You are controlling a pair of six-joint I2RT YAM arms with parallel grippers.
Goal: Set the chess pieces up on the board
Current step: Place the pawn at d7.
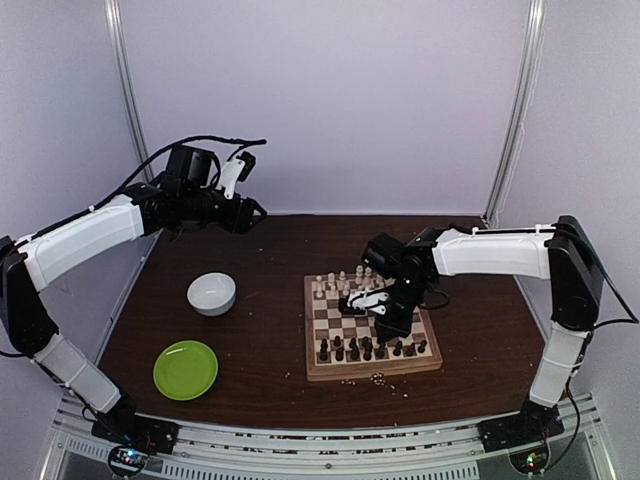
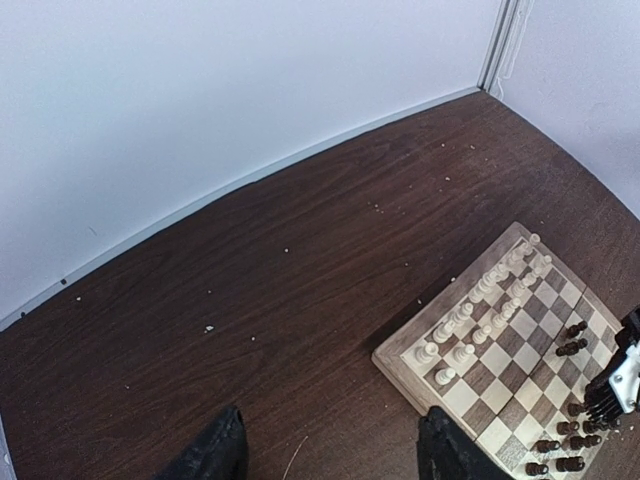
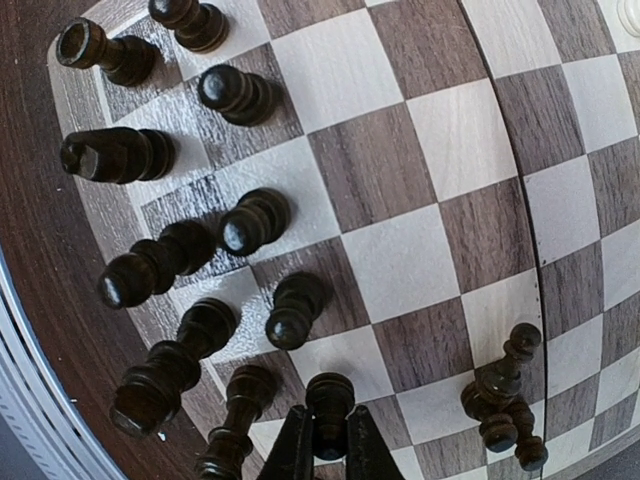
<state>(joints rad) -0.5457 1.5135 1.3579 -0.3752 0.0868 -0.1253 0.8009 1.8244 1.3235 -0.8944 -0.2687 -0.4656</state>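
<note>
The board [image 1: 312, 372] lies right of the table's centre. Cream chess pieces [image 1: 345, 280] line its far rows and dark ones [image 1: 365, 348] its near rows. Low over the near half, my right gripper [image 1: 390, 325] is shut on a dark pawn. In the right wrist view the right gripper [image 3: 330, 420] pinches that pawn [image 3: 330, 395] over the chequered squares [image 3: 400, 260], beside several standing dark pieces [image 3: 250, 222]. Two more dark pieces [image 3: 500, 395] stand apart to the right. My left gripper [image 1: 252, 212] hangs raised at the back left, and the left gripper [image 2: 335, 450] is open and empty.
A white bowl [image 1: 212, 293] and a green plate [image 1: 186, 369] sit left of the board. Pale crumbs [image 1: 380, 378] lie by the board's near edge and more crumbs [image 2: 209, 328] dot the dark table. White walls close the back and sides.
</note>
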